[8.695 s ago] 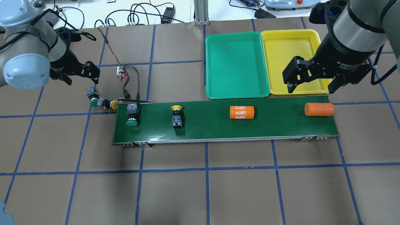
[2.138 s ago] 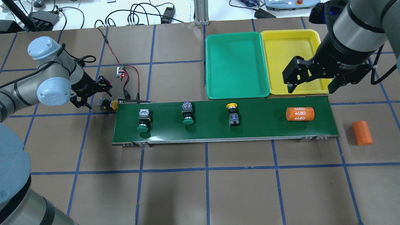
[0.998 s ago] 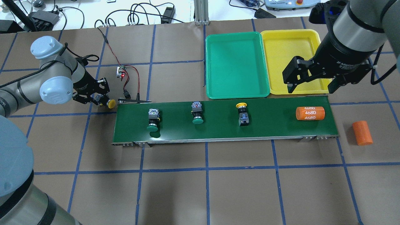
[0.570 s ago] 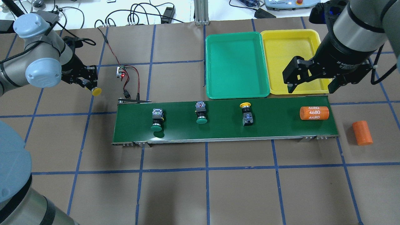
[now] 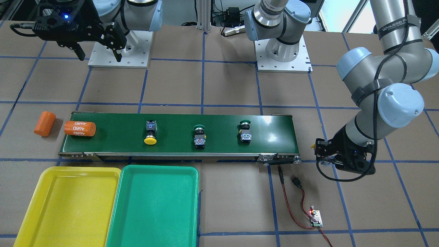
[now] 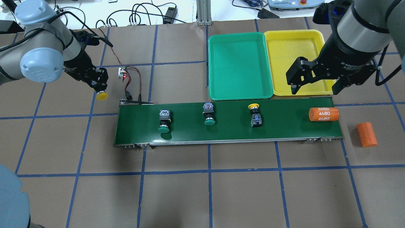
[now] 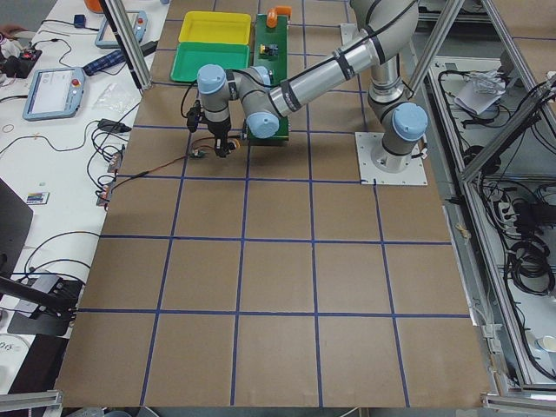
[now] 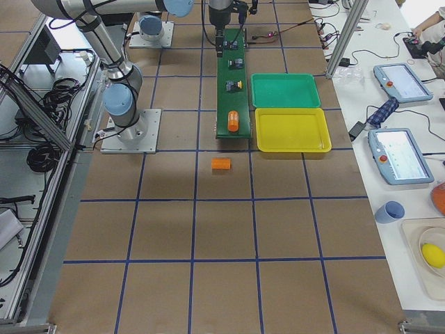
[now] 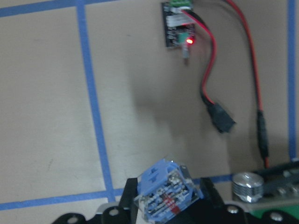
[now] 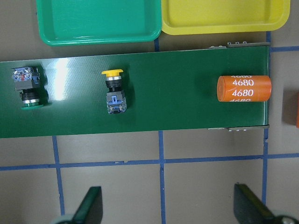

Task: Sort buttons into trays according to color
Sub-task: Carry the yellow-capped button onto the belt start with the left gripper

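Note:
My left gripper (image 6: 98, 86) is shut on a yellow-capped button (image 6: 102, 95) and holds it above the table, left of the belt's end; the left wrist view shows its blue-grey block (image 9: 166, 191) between the fingers. On the dark-green belt (image 6: 284, 126) lie two green-capped buttons (image 6: 164, 120) (image 6: 208, 115) and one yellow-capped button (image 6: 254, 114). The green tray (image 6: 239, 66) and yellow tray (image 6: 294, 53) sit behind the belt with nothing in them. Over the belt's front edge my right gripper (image 6: 316, 87) hangs open and holds nothing.
An orange cylinder marked 4680 (image 6: 323, 114) lies near the belt's right end, and a plain orange cylinder (image 6: 367, 134) rests on the table beyond it. A small circuit board (image 6: 122, 72) with red wires sits behind the belt's left end.
My left gripper closed on the yellow button beside the belt's left end and lifted it. The belt carried the other buttons and the marked cylinder rightward. The right arm stayed still.

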Robot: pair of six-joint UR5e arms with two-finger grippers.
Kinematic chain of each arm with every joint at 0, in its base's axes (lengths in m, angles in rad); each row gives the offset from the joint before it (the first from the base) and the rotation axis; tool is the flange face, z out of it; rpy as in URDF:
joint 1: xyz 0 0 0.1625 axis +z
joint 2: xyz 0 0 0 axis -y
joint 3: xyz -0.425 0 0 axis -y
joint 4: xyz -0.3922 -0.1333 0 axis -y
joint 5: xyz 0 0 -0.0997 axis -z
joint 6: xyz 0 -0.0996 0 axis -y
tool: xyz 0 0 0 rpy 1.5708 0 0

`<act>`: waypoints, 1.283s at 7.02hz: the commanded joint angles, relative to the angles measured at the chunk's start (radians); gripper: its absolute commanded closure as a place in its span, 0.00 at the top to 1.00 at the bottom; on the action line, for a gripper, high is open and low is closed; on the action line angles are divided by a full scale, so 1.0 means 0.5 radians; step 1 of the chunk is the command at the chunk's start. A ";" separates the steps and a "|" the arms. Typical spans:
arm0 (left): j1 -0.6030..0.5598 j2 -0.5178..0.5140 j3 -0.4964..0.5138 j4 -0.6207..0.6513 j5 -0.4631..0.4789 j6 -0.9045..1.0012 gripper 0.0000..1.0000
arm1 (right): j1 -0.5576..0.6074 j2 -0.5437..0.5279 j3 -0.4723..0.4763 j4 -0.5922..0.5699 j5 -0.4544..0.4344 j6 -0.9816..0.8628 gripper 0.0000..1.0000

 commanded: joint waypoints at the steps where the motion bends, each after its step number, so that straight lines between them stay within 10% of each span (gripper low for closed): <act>1: -0.135 0.068 -0.134 -0.023 -0.031 0.161 0.00 | 0.000 0.001 -0.001 0.000 0.000 0.000 1.00; 7: -0.163 0.160 -0.462 0.170 -0.138 0.518 0.00 | 0.006 0.041 -0.004 -0.012 -0.098 -0.003 1.00; 8: -0.169 0.163 -0.463 0.176 -0.148 0.524 0.25 | 0.006 0.117 -0.001 -0.012 -0.101 -0.003 1.00; 9: -0.184 0.163 -0.460 0.176 -0.166 0.524 0.99 | 0.006 0.282 -0.001 -0.012 -0.064 0.009 1.00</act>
